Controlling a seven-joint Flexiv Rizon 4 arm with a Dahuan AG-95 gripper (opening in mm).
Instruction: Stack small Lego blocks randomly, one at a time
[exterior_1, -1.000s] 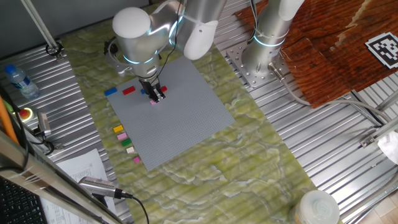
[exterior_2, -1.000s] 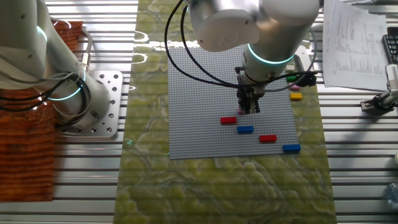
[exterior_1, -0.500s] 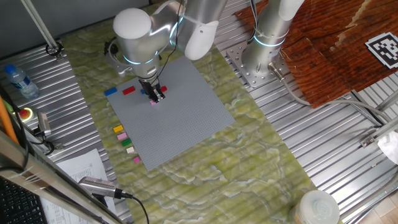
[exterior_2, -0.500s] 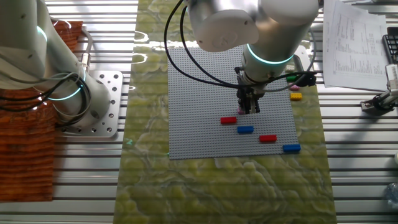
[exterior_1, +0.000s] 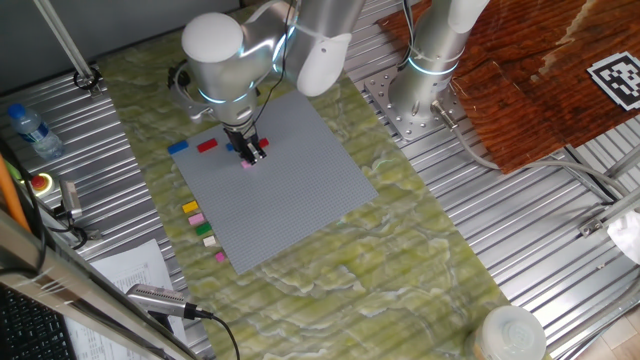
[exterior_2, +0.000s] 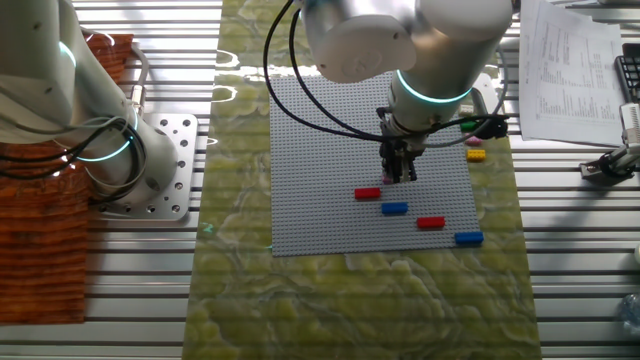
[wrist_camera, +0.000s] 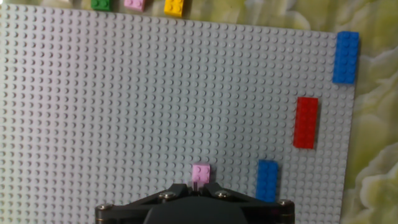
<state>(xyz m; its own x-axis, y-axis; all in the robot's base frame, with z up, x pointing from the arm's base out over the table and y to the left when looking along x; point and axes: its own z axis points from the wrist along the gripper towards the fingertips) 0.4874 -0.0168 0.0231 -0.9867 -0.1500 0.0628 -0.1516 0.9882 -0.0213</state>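
Note:
My gripper (wrist_camera: 199, 185) stands low over the grey baseplate (wrist_camera: 124, 112), its fingers shut just above a small pink brick (wrist_camera: 200, 173) that rests on the plate's studs. The same gripper (exterior_1: 247, 157) and pink brick (exterior_1: 246, 164) show in one fixed view, and the gripper (exterior_2: 401, 176) shows in the other. On the plate nearby lie a blue brick (wrist_camera: 267, 180), a red brick (wrist_camera: 305, 122) and another blue brick (wrist_camera: 346, 57). Another red brick (exterior_2: 367, 194) lies beside the gripper. Green (wrist_camera: 101, 4), pink (wrist_camera: 135, 4) and yellow (wrist_camera: 175, 6) bricks sit off the plate's far edge.
A second arm's base (exterior_1: 420, 90) stands beyond the plate. A water bottle (exterior_1: 30, 130) and papers (exterior_1: 130, 270) lie at the left. A row of loose bricks (exterior_1: 201, 229) lines the plate's left edge on the green mat.

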